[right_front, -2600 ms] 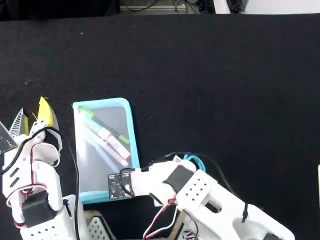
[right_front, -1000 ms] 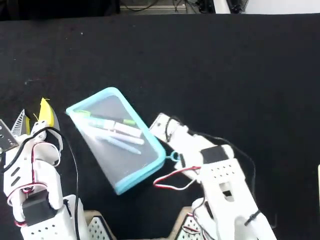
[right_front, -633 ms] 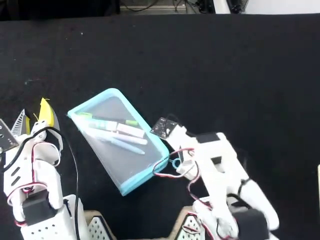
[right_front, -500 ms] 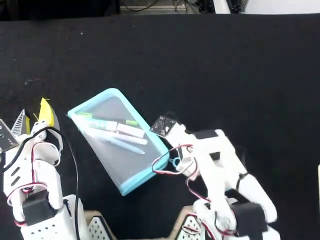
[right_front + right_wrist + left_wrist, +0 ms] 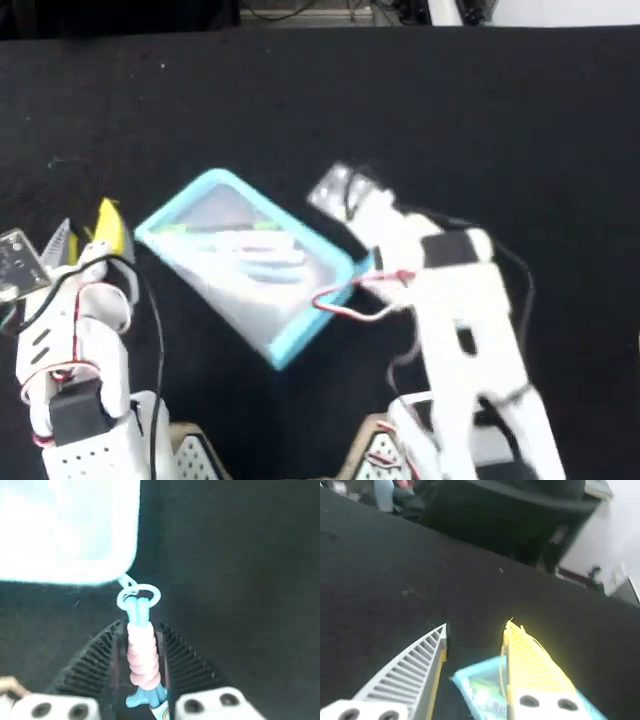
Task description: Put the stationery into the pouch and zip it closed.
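A clear-faced pouch [image 5: 240, 262] with a light-blue border lies at a slant on the black table, with pens [image 5: 262, 250] showing inside it. My right gripper [image 5: 366, 268] is at the pouch's right corner. In the right wrist view this gripper [image 5: 141, 627] is shut on the zip pull's pink-and-blue cord [image 5: 142, 652], whose ring [image 5: 139, 596] joins the pouch [image 5: 65, 530] at its corner. My left gripper [image 5: 85, 232] stands open just left of the pouch. The left wrist view shows its grey finger [image 5: 405, 680] and yellow finger [image 5: 530, 675] apart, with the pouch's corner [image 5: 480, 692] beyond them.
The black table [image 5: 480, 120] stretches wide behind and to the right of the pouch. Both arm bases [image 5: 180, 455] stand at the front edge. Cables and dark equipment [image 5: 300, 12] lie past the far edge.
The right arm swung from the front edge out to the right and away, dragging the pouch by its pull. The pouch turned from upright to slanted and slid right. The left arm shifted slightly.
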Available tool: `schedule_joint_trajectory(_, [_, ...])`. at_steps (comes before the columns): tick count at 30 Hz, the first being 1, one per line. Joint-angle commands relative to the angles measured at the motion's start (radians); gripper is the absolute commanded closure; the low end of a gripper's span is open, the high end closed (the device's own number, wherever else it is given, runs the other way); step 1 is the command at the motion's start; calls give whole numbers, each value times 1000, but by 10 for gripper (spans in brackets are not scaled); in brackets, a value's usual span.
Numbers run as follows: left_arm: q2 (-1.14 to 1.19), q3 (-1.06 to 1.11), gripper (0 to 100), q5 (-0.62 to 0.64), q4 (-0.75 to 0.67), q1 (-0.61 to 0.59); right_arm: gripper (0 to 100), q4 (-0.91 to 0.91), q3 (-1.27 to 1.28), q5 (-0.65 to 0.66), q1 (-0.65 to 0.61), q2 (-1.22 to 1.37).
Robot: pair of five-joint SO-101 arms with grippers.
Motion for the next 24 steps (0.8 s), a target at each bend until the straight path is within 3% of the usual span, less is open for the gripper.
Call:
schedule_joint_trajectory(1, [-3, 1, 812, 3, -9, 91, 988, 5, -104, -77, -80, -185])
schedule_joint_trajectory(6, [-6, 33, 812, -28, -12, 186, 988, -81, -101, -175, -192, -298])
schedule_joint_trajectory(15, [-8, 185, 812, -175, -153, 378, 988, -348, -97, -281, -339, -410])
schedule_joint_trajectory(24, [-9, 189, 812, -186, -149, 558, 987, -600, -96, -473, -354, -348])
